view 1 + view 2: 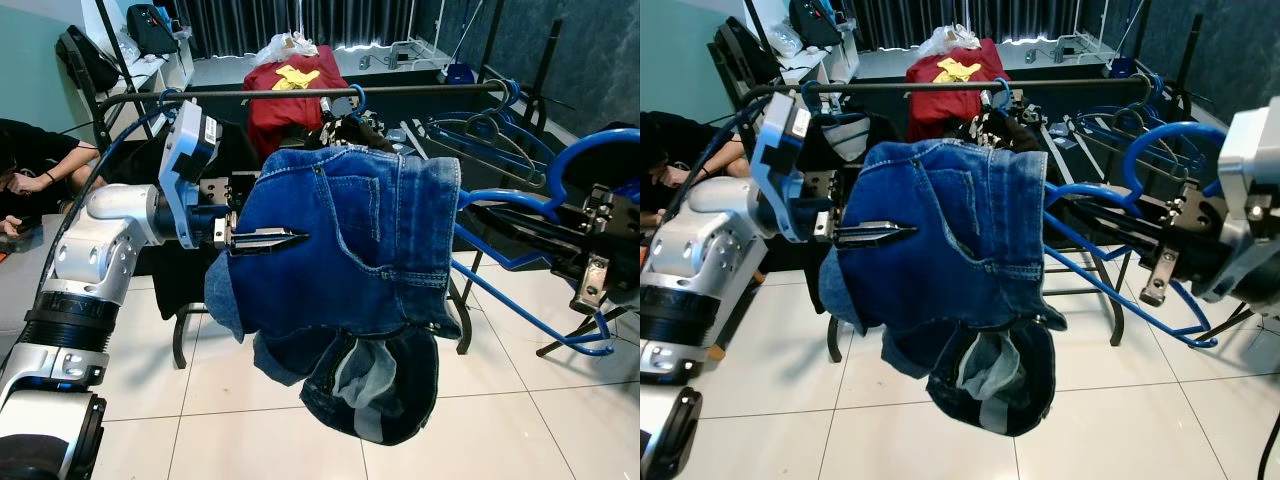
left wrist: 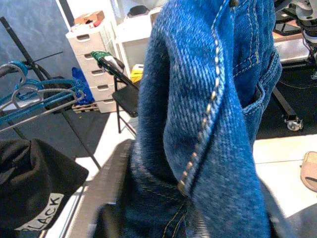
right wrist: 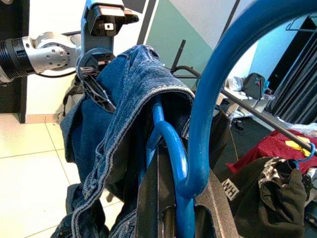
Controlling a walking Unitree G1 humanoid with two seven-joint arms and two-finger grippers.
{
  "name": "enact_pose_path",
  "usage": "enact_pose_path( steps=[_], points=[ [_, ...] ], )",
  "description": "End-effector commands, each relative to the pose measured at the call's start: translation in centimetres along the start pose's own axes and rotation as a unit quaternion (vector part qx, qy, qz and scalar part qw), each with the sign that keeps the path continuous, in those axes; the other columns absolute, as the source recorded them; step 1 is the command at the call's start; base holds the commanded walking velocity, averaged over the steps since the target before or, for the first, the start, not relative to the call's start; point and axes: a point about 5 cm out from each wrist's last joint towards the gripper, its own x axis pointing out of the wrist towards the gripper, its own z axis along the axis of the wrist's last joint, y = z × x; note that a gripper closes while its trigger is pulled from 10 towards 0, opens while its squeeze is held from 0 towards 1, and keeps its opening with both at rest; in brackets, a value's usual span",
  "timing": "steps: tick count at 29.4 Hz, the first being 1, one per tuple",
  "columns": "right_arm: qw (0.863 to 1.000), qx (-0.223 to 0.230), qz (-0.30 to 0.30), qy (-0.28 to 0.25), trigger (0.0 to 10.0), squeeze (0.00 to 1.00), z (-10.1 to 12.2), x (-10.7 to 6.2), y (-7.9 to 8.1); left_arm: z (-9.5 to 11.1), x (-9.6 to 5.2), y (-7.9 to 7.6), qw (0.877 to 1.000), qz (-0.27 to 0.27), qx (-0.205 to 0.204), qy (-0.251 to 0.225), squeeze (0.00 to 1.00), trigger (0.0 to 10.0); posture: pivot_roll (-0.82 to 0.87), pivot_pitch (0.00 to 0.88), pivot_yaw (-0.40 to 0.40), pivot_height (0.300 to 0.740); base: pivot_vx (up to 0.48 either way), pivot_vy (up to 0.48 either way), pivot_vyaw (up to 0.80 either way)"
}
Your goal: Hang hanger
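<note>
The blue hanger [image 3: 171, 148], draped with jeans [image 1: 350, 270], is clamped by the right gripper [image 3: 171, 208] before the rail [image 1: 330, 92]; denim is pinched by the left gripper [image 1: 268, 240].

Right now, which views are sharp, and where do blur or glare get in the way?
Left eye view: evenly lit and sharp on the jeans and the left gripper. Right eye view: likewise sharp, window glare behind the rail. Left wrist view: denim stitching crisp, the near fingers blurred. Right wrist view: the close blue hanger soft, bright wall behind.
</note>
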Motion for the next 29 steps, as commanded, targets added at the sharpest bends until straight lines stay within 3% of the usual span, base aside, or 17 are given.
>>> enact_pose_path(
  steps=[1,7,8,11,13,15,18,19,20,21,23,24,25,26,27,28,29],
  points=[
    [0.999,-0.02,-0.008,-0.025,0.0,0.0,1.1,-0.5,0.0,-0.7,-1.1,0.1,0.999,0.011,-0.014,0.027,0.0,0.0,-0.16,0.0,0.06,0.74,0.0,0.0,0.0],
    [1.0,-0.006,-0.018,-0.016,0.0,0.0,0.5,-0.8,0.1,-0.9,-2.0,0.8,0.998,0.053,-0.019,0.027,0.0,0.0,-0.16,0.0,0.06,0.74,0.0,0.0,0.0],
    [0.999,0.008,-0.039,0.013,0.0,0.0,-0.6,-1.5,0.0,-1.6,-3.0,1.3,0.995,0.086,-0.027,0.037,0.0,0.0,-0.16,0.0,0.06,0.74,0.0,0.0,0.0],
    [0.998,0.02,-0.055,0.039,0.0,0.0,-1.7,-2.1,-0.1,-2.1,-3.8,1.5,0.992,0.111,-0.033,0.046,0.0,0.0,-0.16,0.0,0.06,0.74,0.0,0.0,0.0],
    [0.984,0.065,-0.098,0.135,0.0,0.0,-5.6,-4.0,0.2,-3.8,-6.5,2.0,0.979,0.185,-0.06,0.064,0.0,0.0,-0.17,0.0,0.061,0.74,0.0,0.0,0.0],
    [0.984,0.065,-0.098,0.135,0.0,0.0,-5.6,-4.0,0.2,-3.8,-6.5,2.0,0.979,0.185,-0.06,0.064,0.0,0.0,-0.17,0.0,0.061,0.74,0.0,0.0,0.0],
    [0.947,0.147,-0.118,0.262,0.0,0.0,-12.3,-6.1,2.7,-5.9,-9.1,1.3,0.959,0.257,-0.11,0.056,0.0,0.0,-0.16,0.0,0.06,0.74,0.0,0.0,0.0],
    [0.947,0.147,-0.118,0.262,0.0,0.0,-12.3,-6.1,2.7,-5.9,-9.1,1.3,0.959,0.257,-0.11,0.056,0.0,0.0,-0.16,0.0,0.06,0.74,0.0,0.0,0.0],
    [0.937,0.161,-0.133,0.28,1.1,0.0,-13.9,-6.4,3.2,-6.7,-9.4,1.0,0.953,0.271,-0.12,0.063,0.0,0.0,-0.16,0.0,0.061,0.74,0.0,0.0,0.0],
    [0.923,0.181,-0.17,0.294,10.0,0.0,-15.9,-6.7,3.4,-8.0,-9.5,0.4,0.943,0.293,-0.139,0.074,0.0,0.0,-0.15,0.0,0.059,0.74,0.0,0.0,0.0],
    [0.913,0.193,-0.193,0.302,10.0,0.0,-17.2,-6.9,3.6,-8.9,-9.6,0.0,0.936,0.308,-0.151,0.083,0.0,0.0,-0.15,0.0,0.059,0.74,0.0,0.0,0.0],
    [0.899,0.21,-0.234,0.305,10.0,0.0,-18.9,-7.1,3.8,-10.4,-9.4,-0.7,0.925,0.326,-0.168,0.1,0.0,2.7,-0.14,0.0,0.059,0.74,0.0,0.0,0.0],
    [0.899,0.21,-0.234,0.305,10.0,0.0,-18.9,-7.1,3.8,-10.4,-9.4,-0.7,0.925,0.326,-0.168,0.1,0.0,2.7,-0.14,0.0,0.059,0.74,0.0,0.0,0.0],
    [0.88,0.23,-0.284,0.304,10.0,0.0,-20.7,-7.4,4.1,-12.2,-9.2,-1.6,0.908,0.355,-0.185,0.12,0.0,10.0,-0.14,0.0,0.058,0.74,0.0,0.0,0.0],
    [0.88,0.23,-0.284,0.304,10.0,0.0,-20.7,-7.4,4.1,-12.2,-9.2,-1.6,0.908,0.355,-0.185,0.12,0.0,10.0,-0.14,0.0,0.058,0.74,0.0,0.0,0.0],
    [0.861,0.249,-0.323,0.303,10.0,0.0,-22.4,-7.4,4.7,-14.2,-8.9,-2.6,0.889,0.386,-0.205,0.137,0.0,10.0,-0.14,0.0,0.058,0.74,0.0,0.0,0.0],
    [0.861,0.249,-0.323,0.303,10.0,0.0,-22.4,-7.4,4.7,-14.2,-8.9,-2.6,0.889,0.386,-0.205,0.137,0.0,10.0,-0.14,0.0,0.058,0.74,0.0,0.0,0.0]
  ],
)
